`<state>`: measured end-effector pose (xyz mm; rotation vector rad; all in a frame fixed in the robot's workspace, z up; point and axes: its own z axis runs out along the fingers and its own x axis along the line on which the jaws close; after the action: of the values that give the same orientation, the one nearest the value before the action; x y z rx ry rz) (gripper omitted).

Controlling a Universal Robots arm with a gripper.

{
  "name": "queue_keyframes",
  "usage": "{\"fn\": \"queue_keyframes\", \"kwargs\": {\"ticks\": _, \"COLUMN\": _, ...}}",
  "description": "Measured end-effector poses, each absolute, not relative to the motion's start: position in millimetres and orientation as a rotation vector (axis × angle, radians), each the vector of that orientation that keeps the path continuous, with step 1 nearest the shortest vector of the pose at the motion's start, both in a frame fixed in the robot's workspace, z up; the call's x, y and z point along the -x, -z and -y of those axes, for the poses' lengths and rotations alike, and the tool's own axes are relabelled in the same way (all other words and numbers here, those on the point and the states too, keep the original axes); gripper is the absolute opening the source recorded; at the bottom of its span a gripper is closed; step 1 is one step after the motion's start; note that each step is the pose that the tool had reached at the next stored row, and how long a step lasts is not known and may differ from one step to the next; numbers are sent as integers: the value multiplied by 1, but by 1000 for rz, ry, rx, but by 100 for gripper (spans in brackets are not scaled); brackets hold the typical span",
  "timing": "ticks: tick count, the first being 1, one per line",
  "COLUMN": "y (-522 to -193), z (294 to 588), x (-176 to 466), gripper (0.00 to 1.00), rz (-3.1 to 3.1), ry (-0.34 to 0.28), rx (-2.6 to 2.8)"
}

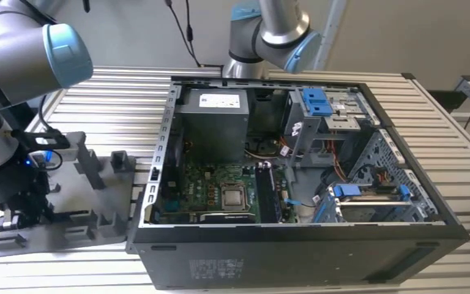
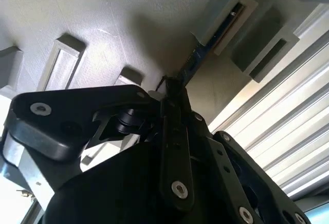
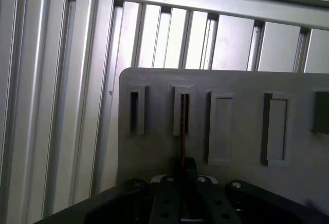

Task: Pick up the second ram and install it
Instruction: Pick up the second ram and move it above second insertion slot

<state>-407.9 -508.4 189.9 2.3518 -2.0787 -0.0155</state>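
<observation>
Black linkage bars of the gripper (image 2: 172, 88) loom closest in the second wrist view, converging on fingertips clenched on the near end of the second ram (image 2: 193, 62); the stick runs edge-on straight out from the fingers, and its far end sits inside a slotted post (image 2: 215, 16) of the gray tray (image 2: 103, 8). In the first wrist view the second ram (image 3: 184, 136) reads as a thin dark-reddish line leading from the gripper (image 3: 188, 165) into that slotted post (image 3: 177, 112); whether it is fully seated there or partly drawn out I cannot tell.

To either side of the fingers stand further slotted posts and shallow rectangular pockets of the gray tray (image 3: 154, 80); past the fingertips, beyond the tray's edge, lie the ribbed aluminium slats of the table (image 3: 61, 80).

In the exterior view the gripper (image 1: 22, 211) is down at the gray tray (image 1: 108, 211), with the arm (image 1: 14, 55) rising above it. Well apart from the fingers, toward the exterior view's right, the open computer case (image 1: 300, 236) lies on its side; inside it show the motherboard (image 1: 210, 184), the CPU socket (image 1: 235, 197), the power supply (image 1: 215, 119) and blue drive brackets (image 1: 317, 101).
</observation>
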Motion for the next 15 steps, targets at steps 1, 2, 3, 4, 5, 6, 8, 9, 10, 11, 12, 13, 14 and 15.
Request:
{"fn": "queue_keyframes", "kwargs": {"ticks": 1, "y": -190, "z": 508, "x": 408, "gripper": 15, "rz": 2079, "ry": 15, "rx": -2352}}
{"fn": "queue_keyframes", "kwargs": {"ticks": 2, "y": -190, "z": 508, "x": 408, "gripper": 15, "rz": 2079, "ry": 15, "rx": -2352}}
{"fn": "queue_keyframes", "kwargs": {"ticks": 3, "y": -190, "z": 508, "x": 408, "gripper": 15, "rz": 2079, "ry": 15, "rx": -2352}}
{"fn": "queue_keyframes", "kwargs": {"ticks": 4, "y": -190, "z": 508, "x": 408, "gripper": 15, "rz": 2079, "ry": 15, "rx": -2352}}
{"fn": "queue_keyframes", "kwargs": {"ticks": 5, "y": -190, "z": 508, "x": 408, "gripper": 15, "rz": 2079, "ry": 15, "rx": -2352}}
{"fn": "queue_keyframes", "kwargs": {"ticks": 6, "y": -190, "z": 508, "x": 408, "gripper": 15, "rz": 2079, "ry": 15, "rx": -2352}}
{"fn": "queue_keyframes", "kwargs": {"ticks": 8, "y": -192, "z": 508, "x": 408, "gripper": 15, "rz": 2079, "ry": 16, "rx": -2352}}
{"fn": "queue_keyframes", "kwargs": {"ticks": 9, "y": -194, "z": 508, "x": 408, "gripper": 15, "rz": 2079, "ry": 16, "rx": -2352}}
{"fn": "queue_keyframes", "kwargs": {"ticks": 10, "y": -196, "z": 508, "x": 408, "gripper": 15, "rz": 2079, "ry": 16, "rx": -2352}}
{"fn": "queue_keyframes", "kwargs": {"ticks": 11, "y": -198, "z": 508, "x": 408, "gripper": 15, "rz": 2079, "ry": 15, "rx": -2352}}
{"fn": "queue_keyframes", "kwargs": {"ticks": 12, "y": -199, "z": 508, "x": 408, "gripper": 15, "rz": 2079, "ry": 15, "rx": -2352}}
{"fn": "queue_keyframes", "kwargs": {"ticks": 13, "y": -200, "z": 508, "x": 408, "gripper": 15, "rz": 2079, "ry": 15, "rx": -2352}}
{"fn": "queue_keyframes", "kwargs": {"ticks": 14, "y": -201, "z": 508, "x": 408, "gripper": 15, "rz": 2079, "ry": 15, "rx": -2352}}
{"fn": "queue_keyframes", "kwargs": {"ticks": 15, "y": -202, "z": 508, "x": 408, "gripper": 15, "rz": 2079, "ry": 15, "rx": -2352}}
